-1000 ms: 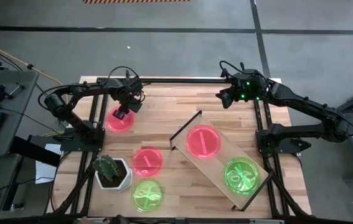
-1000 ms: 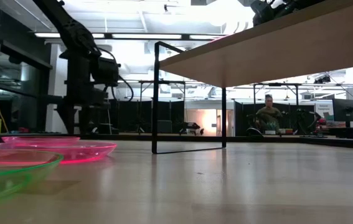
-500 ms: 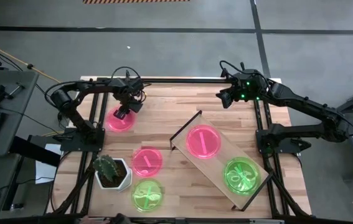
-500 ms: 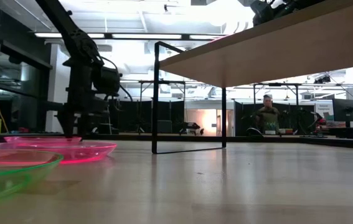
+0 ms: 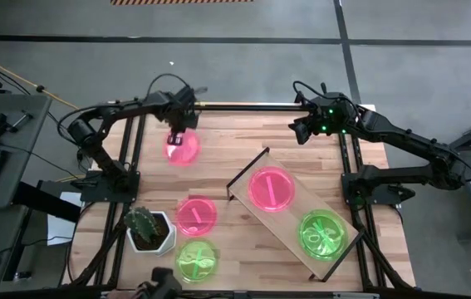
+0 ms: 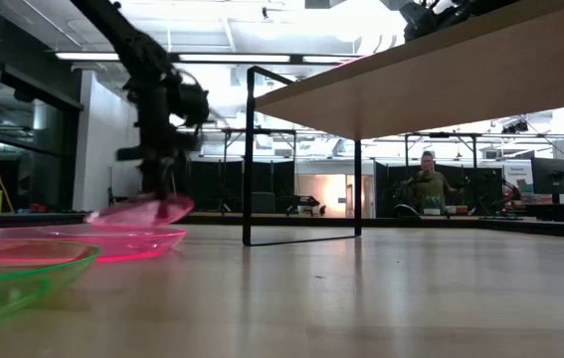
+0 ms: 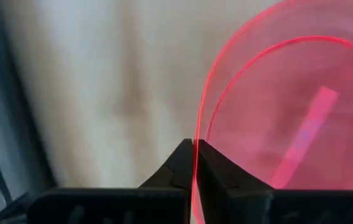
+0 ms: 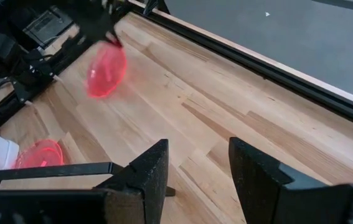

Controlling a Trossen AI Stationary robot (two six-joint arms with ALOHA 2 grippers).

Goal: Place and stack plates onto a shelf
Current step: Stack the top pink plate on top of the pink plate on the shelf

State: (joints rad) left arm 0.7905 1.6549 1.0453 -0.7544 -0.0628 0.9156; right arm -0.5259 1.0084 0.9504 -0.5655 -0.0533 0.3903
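Both arms are dark, almost black, built from slim jointed links with thin black cables looping along them. The right gripper has two broad matte black fingers. Just behind that gripper, small green lights glow on the wrist housing.

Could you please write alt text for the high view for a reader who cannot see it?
The left gripper holds a pink plate by its rim above the table's far left. The shelf carries one pink plate and one green plate; the right gripper waits open.
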